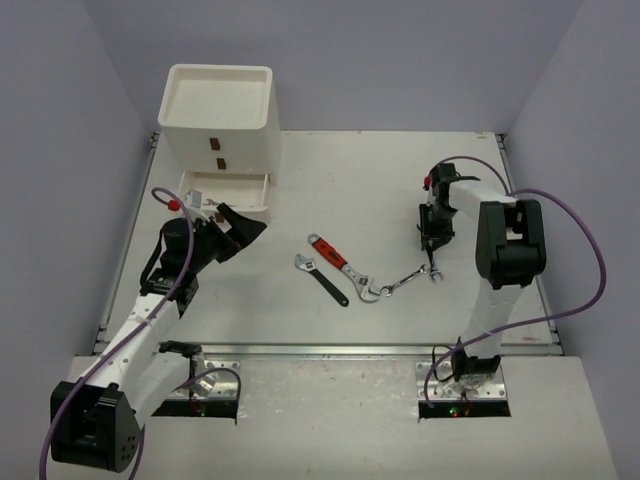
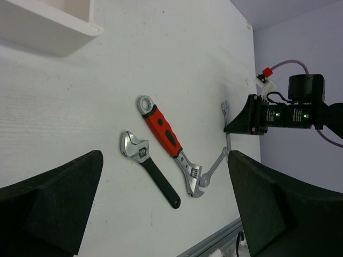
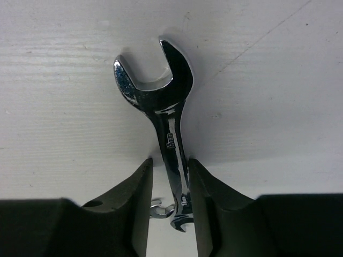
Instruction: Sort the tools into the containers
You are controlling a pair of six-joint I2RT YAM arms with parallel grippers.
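– Right wrist view: what has the right gripper (image 3: 170, 163) got?
– A slim silver combination wrench (image 3: 170, 134) lies flat on the white table (image 3: 278, 107), its open end pointing away. The two black fingers stand close on either side of its shank. A sliver of table shows beside one finger, so I can't tell whether the wrench is pinched.
– And from above?
– That gripper points down at the table's right half, well apart from the white box unit (image 1: 218, 130) at the far left. A red-handled adjustable wrench (image 1: 330, 253) and a black-handled one (image 1: 322, 280) lie side by side mid-table, with a second silver wrench (image 1: 400, 283) just right of them.
– The left gripper (image 1: 240, 226)?
– Spread wide, holding nothing, hovering just in front of the unit's pulled-out bottom drawer (image 1: 228, 190)
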